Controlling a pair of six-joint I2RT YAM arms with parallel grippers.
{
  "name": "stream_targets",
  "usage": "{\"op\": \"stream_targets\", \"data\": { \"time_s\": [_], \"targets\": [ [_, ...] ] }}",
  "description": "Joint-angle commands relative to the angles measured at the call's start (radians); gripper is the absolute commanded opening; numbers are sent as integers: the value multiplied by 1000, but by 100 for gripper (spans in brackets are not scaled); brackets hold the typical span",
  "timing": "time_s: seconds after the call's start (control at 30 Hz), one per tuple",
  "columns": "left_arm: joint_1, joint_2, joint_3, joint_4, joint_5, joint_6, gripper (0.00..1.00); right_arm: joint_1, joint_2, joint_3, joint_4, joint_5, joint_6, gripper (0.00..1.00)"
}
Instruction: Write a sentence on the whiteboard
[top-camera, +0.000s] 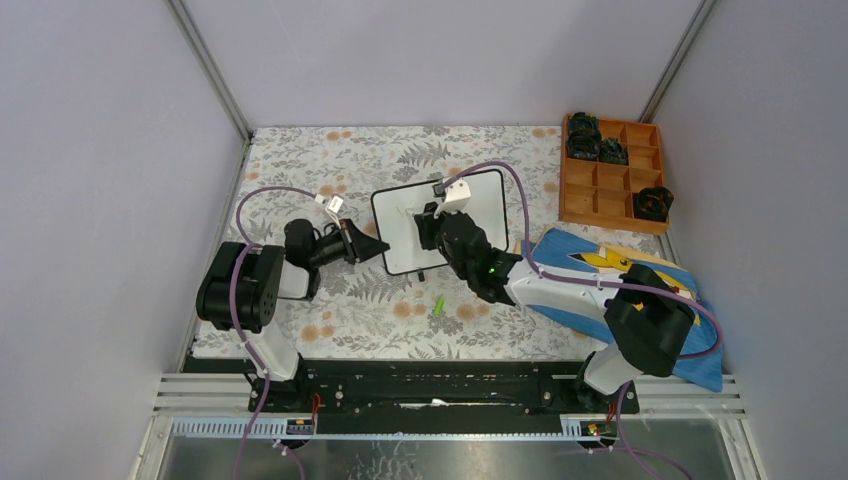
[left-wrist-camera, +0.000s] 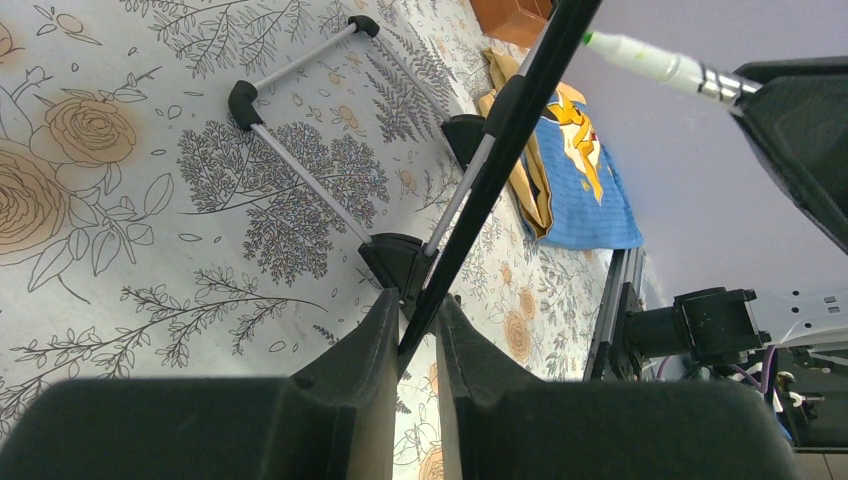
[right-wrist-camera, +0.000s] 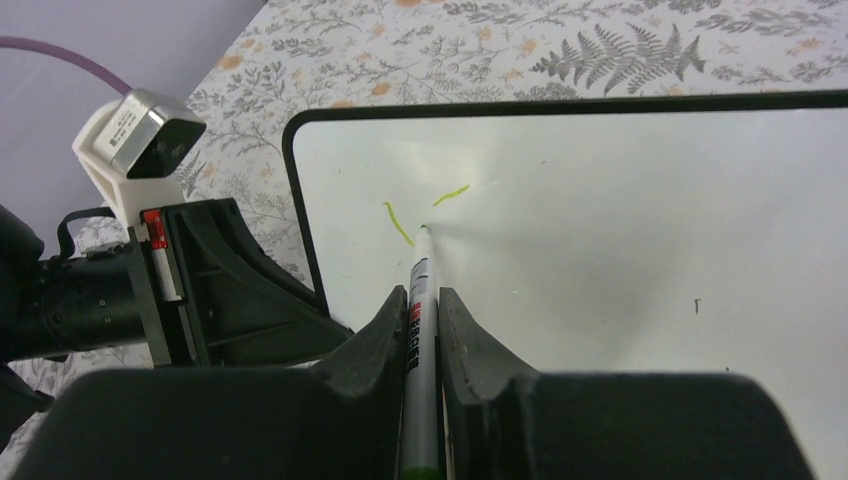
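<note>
Whiteboard (top-camera: 400, 235) sits mid-worktop between the two arms, propped at a tilt. The left pincer (left-wrist-camera: 415, 320) is clamped on the thin black frame of its left edge. The right pincer (right-wrist-camera: 422, 300) is clamped on a marker (right-wrist-camera: 419, 335), whose tip meets the white face near the corner beside the left pincer. Only two short green strokes (right-wrist-camera: 398, 222) show there, so the sentence has barely begun.

The main risk, as I judge it, is the board shifting. The left pincer pinches only a narrow rim, so pressure from the marker could pivot or slide the board and bend the letters. The marker might also creep back between the jaws, lifting the tip and leaving gaps in a line that is already faint. The right arm lies over the board's lower part, and a low pass could smear wet ink. Starting this near the corner leaves room for two lines if the letters stay small.
</note>
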Motion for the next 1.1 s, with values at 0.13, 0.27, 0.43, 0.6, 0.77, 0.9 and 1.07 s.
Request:
{"op": "stream_targets", "data": {
  "time_s": [0.13, 0.27, 0.43, 0.6, 0.77, 0.9, 1.07],
  "targets": [
    [-5, -5, 16, -47, -19, 24, 3, 0, 8, -23, -27, -65, 44, 0],
    [-5, -6, 16, -49, -19, 24, 3, 6, 16, -28, -47, -102, 51, 0],
    [-6, -7, 16, -51, -21, 25, 3, 10, 27, -28, -67, -134, 60, 0],
    [-7, -7, 16, -58, -20, 29, 3, 11, -11, -29, -75, -115, 55, 0],
    [-7, -8, 17, -64, -23, 33, 2, 10, -106, -73, -29, -36, 29, 0],
    [-9, -8, 19, -65, -23, 33, 2, 2, -138, -78, -14, 41, -12, 0],
    [-12, -11, 18, -72, -23, 37, 2, -9, -122, -58, -2, 31, -19, 0]
  ]
}}
